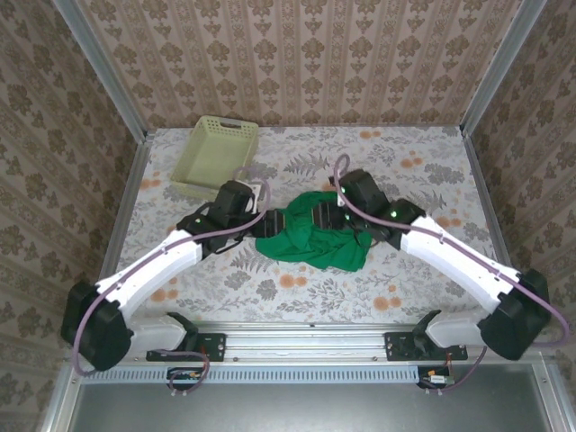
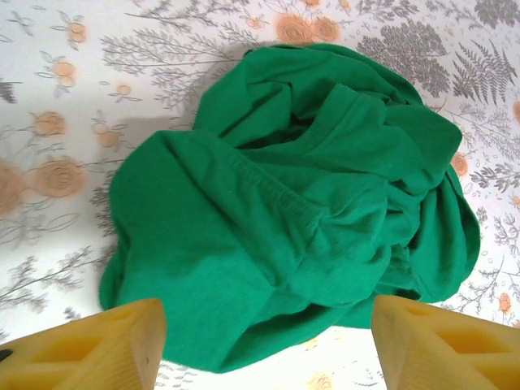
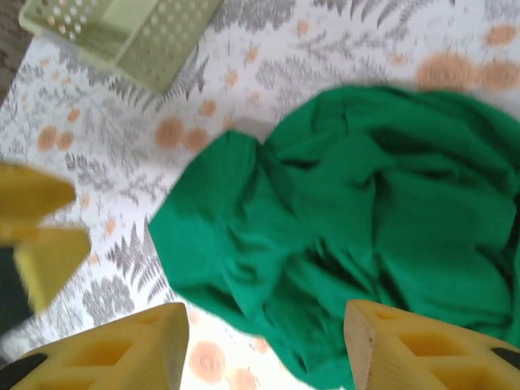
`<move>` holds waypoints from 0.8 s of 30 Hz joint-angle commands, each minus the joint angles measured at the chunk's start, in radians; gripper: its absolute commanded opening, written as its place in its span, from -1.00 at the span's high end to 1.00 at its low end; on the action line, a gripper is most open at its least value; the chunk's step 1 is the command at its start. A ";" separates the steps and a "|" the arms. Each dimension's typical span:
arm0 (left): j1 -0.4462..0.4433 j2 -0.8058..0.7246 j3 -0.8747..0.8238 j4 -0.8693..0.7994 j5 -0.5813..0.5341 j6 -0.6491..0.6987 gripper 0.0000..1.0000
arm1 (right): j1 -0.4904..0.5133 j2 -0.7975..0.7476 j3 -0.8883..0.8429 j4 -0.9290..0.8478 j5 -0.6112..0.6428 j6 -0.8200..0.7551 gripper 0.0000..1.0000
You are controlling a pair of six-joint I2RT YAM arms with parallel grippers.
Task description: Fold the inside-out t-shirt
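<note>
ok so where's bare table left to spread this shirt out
Free: the far right table beyond the t-shirt, and the near strip between it and the rail. Crowded: the middle, where left gripper and right gripper hang over the t-shirt, and the far-left basket corner.

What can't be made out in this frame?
Shirt tag and layout: lost in crumpled folds, left wrist view.
Shirt's right side: cut off by the frame edge, right wrist view, which is blurred.
Basket: cut off by the top edge, right wrist view.
</note>
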 commanded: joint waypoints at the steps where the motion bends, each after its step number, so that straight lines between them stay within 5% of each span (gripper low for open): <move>1: -0.023 0.074 0.063 0.029 0.049 0.006 -0.39 | 0.051 -0.013 -0.148 0.072 0.044 0.046 -0.09; 7: -0.087 0.203 0.120 0.070 0.092 0.004 -0.42 | 0.096 -0.024 -0.288 0.248 0.046 0.109 -0.12; 14: -0.109 0.306 0.157 0.067 0.097 -0.008 -0.39 | 0.120 0.081 -0.274 0.259 0.133 0.155 -0.04; 20: -0.109 0.368 0.175 0.068 0.100 -0.014 -0.13 | 0.121 0.150 -0.243 0.220 0.211 0.155 0.12; 24: -0.101 0.386 0.176 0.062 0.096 -0.018 0.20 | 0.120 0.149 -0.237 0.198 0.244 0.149 0.49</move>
